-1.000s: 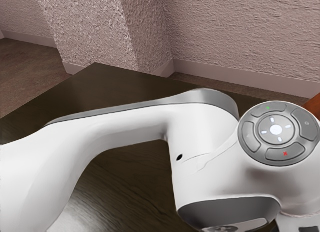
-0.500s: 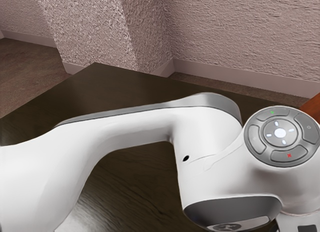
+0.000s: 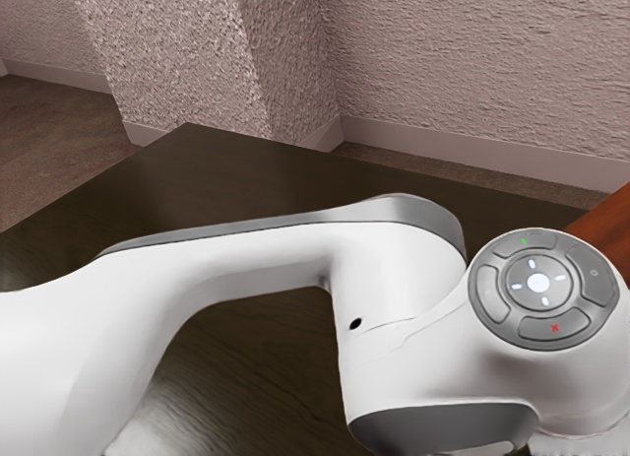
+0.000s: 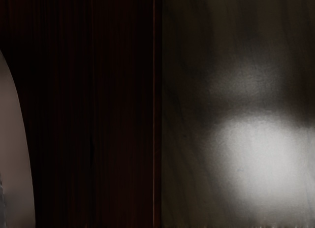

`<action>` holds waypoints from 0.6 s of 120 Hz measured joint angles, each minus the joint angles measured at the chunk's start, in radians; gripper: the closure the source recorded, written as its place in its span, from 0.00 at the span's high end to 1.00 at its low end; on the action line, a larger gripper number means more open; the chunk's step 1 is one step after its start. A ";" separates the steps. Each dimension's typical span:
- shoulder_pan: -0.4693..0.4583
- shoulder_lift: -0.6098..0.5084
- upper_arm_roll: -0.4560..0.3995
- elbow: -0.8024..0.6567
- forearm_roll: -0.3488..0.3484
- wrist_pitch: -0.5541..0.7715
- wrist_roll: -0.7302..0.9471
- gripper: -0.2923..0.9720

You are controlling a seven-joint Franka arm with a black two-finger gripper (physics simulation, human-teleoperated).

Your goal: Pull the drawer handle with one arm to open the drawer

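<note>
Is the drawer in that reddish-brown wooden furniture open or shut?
Cannot tell. Just a corner of the reddish-brown wooden furniture peeks beside the white robot arm; its front is hidden.

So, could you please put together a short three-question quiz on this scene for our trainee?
1. True or false: the white arm reaches across a dark wooden table.
2. Which small marks show on the round button pad on the arm? A: one green and one red. B: one blue and one yellow. C: none at all.
3. Fill the gap: behind the table stands a rough, pinkish ____ with a pale baseboard.

Key: 1 true; 2 A; 3 wall.
</note>
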 joint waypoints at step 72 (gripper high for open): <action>0.000 -0.045 0.001 -0.053 -0.003 0.027 -0.003 0.72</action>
